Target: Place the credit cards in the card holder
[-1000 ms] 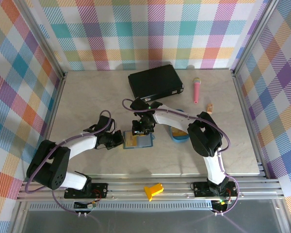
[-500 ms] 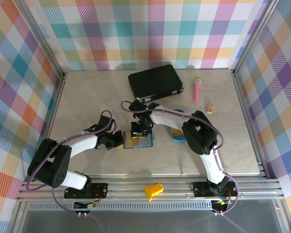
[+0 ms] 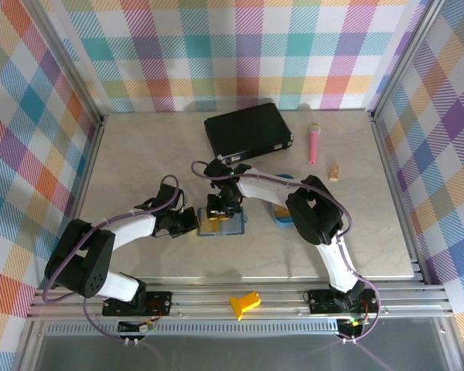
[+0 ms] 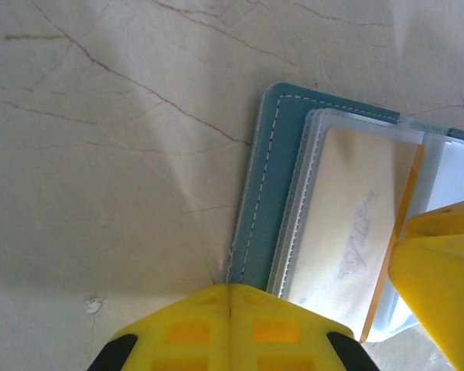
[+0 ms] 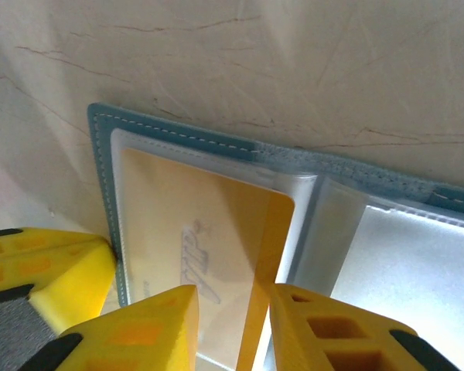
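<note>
- Right wrist: right gripper [image 5: 232, 303] slightly parted astride a glossy orange card [image 5: 201, 224], perhaps not gripping it, partly inside the stitched teal card holder [image 5: 102, 162].
- Closed on the card holder's left edge: left gripper [image 4: 230, 300].

The card holder [image 3: 230, 226] is a teal-blue folding wallet with pale stitching along its rim [image 5: 178, 131] and clear inner pockets. It lies opened flat, inner side up, on the near side of the black case [image 3: 248, 130] and well apart from it. One orange-yellow credit card [image 3: 208, 225] sits flat in the holder's left half, its print dim through the clear sleeve [image 4: 356, 232]. The card's long edge nearest the fold protrudes uncovered from the sleeve [image 5: 209, 232].
</note>
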